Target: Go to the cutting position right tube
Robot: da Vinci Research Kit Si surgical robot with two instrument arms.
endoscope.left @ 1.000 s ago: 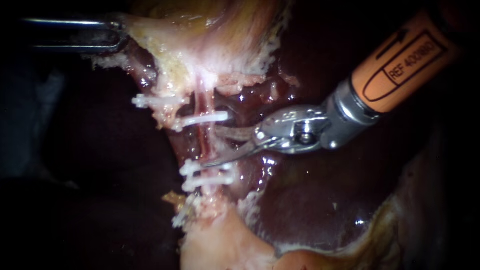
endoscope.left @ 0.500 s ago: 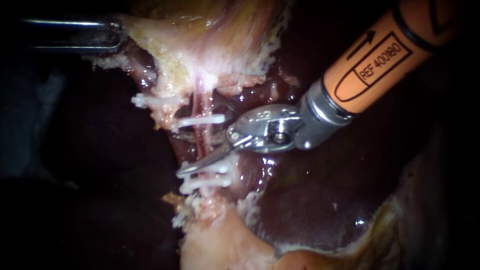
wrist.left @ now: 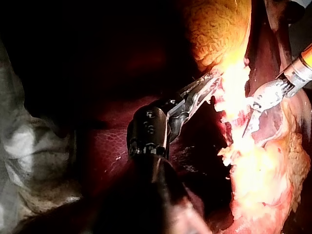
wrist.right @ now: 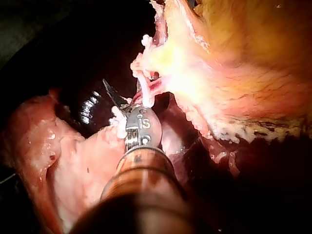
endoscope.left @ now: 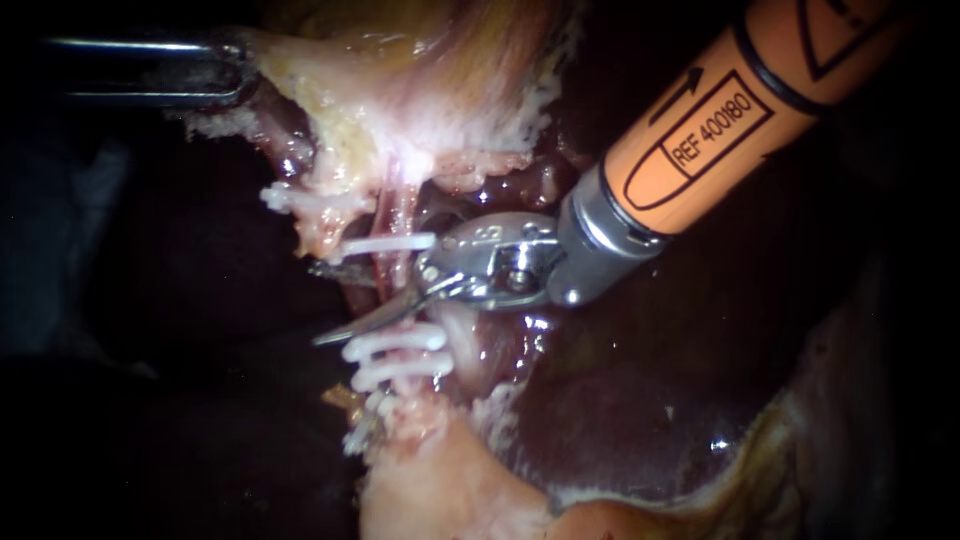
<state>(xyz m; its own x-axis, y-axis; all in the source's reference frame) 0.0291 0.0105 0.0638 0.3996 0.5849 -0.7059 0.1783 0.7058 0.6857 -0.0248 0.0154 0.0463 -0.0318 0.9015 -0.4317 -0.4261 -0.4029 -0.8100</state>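
From where I stood, the right instrument point(endoscope.left: 315, 304) reached in from the upper right, its orange shaft ending in a metal wrist and two thin blades. The blades stood wide apart, gripping nothing. The right tube point(endoscope.left: 398, 215), a pinkish-red strand running down from the pale tissue point(endoscope.left: 330, 90) above, lay in the gap between them. The lower blade crossed on the near side of the tube and the darker upper blade on its far side. That crossing sat just below the upper clip point(endoscope.left: 390, 243) and just above the two lower clips point(endoscope.left: 395, 342), with the blade tips out beyond the tube on its left. Dark liver point(endoscope.left: 620, 400) lay to the right. Far up on the left, the left instrument point(endoscope.left: 235, 75) had its jaws closed on the edge of the pale tissue.
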